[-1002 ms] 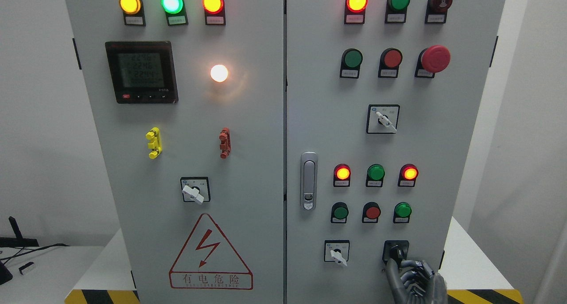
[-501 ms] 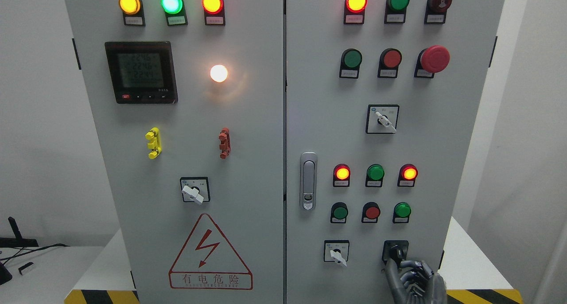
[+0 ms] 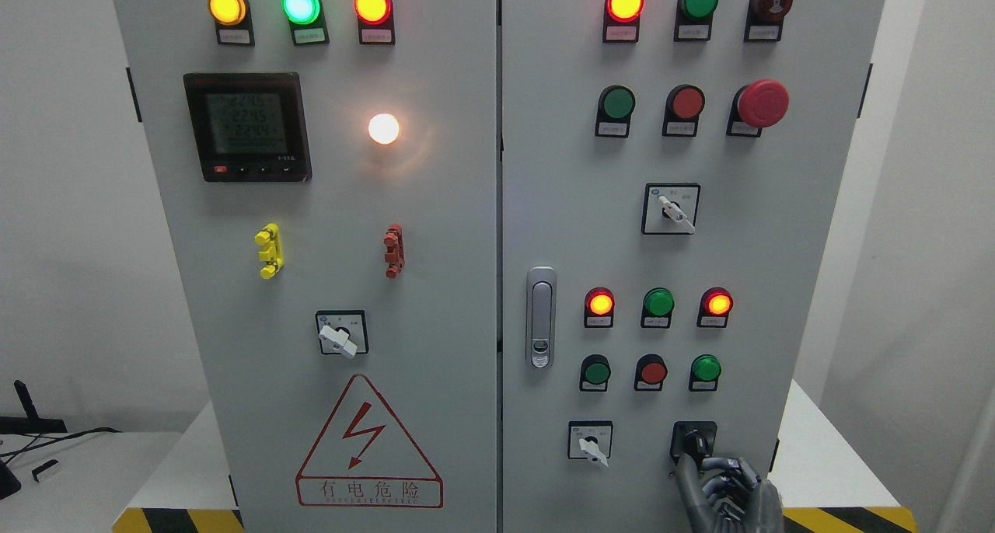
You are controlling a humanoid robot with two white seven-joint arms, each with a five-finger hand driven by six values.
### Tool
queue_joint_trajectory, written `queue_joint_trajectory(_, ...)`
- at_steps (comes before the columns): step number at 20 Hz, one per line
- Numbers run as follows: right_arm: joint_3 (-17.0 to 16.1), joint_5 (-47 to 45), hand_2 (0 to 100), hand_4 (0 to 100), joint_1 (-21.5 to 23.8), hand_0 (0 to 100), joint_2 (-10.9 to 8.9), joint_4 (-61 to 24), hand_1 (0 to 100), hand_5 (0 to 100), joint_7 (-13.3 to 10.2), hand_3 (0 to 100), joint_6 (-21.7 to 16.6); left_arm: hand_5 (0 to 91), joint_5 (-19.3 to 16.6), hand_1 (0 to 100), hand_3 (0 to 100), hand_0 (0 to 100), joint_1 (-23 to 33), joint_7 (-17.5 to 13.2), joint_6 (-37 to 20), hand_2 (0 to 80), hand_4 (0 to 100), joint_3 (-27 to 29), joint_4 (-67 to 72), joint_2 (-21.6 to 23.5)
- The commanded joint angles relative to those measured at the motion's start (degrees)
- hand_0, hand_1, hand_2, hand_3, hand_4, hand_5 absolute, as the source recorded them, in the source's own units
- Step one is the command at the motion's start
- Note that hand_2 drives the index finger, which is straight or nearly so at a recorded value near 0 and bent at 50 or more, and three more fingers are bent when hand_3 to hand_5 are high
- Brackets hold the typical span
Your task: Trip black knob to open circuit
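The right hand (image 3: 727, 492) comes up from the bottom edge at the cabinet's (image 3: 777, 284) lower right corner; one finger (image 3: 686, 471) reaches up and touches the black knob (image 3: 694, 442), the others curled together below it.

R hand (image 3: 727, 492) fingers (image 3: 688, 471) touching black knob (image 3: 694, 443)

Cabinet (image 3: 435, 230) pale grey; top-left lamps – yellow (image 3: 227, 5), green (image 3: 301, 5), red (image 3: 371, 5); mushroom btn (image 3: 762, 102) red; warning triangle (image 3: 368, 444) red w/ bolt; black knob (image 3: 694, 442); right hand (image 3: 727, 494) dark grey; base stripes (image 3: 177, 520) yellow-black.
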Motion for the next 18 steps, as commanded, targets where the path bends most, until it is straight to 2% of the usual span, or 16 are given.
queue_joint_trajectory(1, 0.53, -1.20, 61, 89, 0.00, 30, 0.06, -0.05, 67, 98, -0.04, 86, 0.03, 0.0, -1.76, 39, 0, 12, 0.00, 0.00, 0.03, 0.0, 0, 0.00, 0.05, 0.03)
queue_joint_trajectory(18, 0.79, -1.64, 62, 89, -0.09, 30, -0.03, -0.14, 67, 99, -0.04, 87, 0.03, 0.0, -1.76, 39, 0, 12, 0.00, 0.00, 0.03, 0.0, 0, 0.00, 0.05, -0.06)
